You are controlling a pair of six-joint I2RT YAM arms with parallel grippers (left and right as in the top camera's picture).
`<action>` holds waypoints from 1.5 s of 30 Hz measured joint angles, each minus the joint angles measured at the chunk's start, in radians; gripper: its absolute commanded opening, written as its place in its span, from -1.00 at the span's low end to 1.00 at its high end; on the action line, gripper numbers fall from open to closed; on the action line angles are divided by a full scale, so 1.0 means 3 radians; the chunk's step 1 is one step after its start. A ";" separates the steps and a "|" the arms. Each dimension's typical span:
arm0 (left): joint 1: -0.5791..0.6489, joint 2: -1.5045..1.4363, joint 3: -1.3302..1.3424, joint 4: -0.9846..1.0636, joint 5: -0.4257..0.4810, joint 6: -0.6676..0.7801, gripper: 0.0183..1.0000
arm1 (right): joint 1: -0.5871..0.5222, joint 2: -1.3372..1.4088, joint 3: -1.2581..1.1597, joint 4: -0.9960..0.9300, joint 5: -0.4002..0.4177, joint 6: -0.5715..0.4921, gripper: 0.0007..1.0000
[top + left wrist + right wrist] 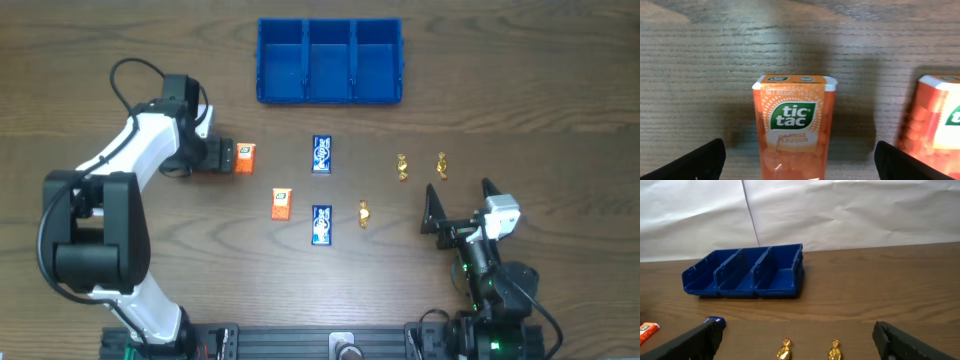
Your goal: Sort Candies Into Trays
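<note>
Dark wooden tabletop is carrying everything, with white sheeting hanging behind a blue three-compartment plastic tray. We are holding our left gripper spread wide either side of an orange flat plastic mint box, which is lying in front of the tray's left end, probably so the fingers can close on its sides. Our right gripper is hanging spread and empty in front of the tray's right end, near three gold-wrapped candies, seemingly keeping clear.

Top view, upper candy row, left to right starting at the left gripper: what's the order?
left gripper → orange box → blue pack → gold candy → second gold candy
</note>
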 measured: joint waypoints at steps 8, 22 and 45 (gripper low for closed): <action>0.0000 0.0009 0.0000 0.0004 -0.0080 -0.0027 0.31 | 0.0000 0.0000 0.0000 0.0000 -0.0001 0.0000 1.00; -0.0001 0.0014 0.0001 0.0093 -0.0083 -0.0065 -0.43 | 0.0000 0.0000 0.0000 0.0000 0.0000 -0.0001 1.00; -0.1115 0.0910 0.3417 -0.0440 -0.0787 -0.0787 -0.46 | 0.0000 0.0000 0.0000 -0.0001 0.0000 -0.0001 1.00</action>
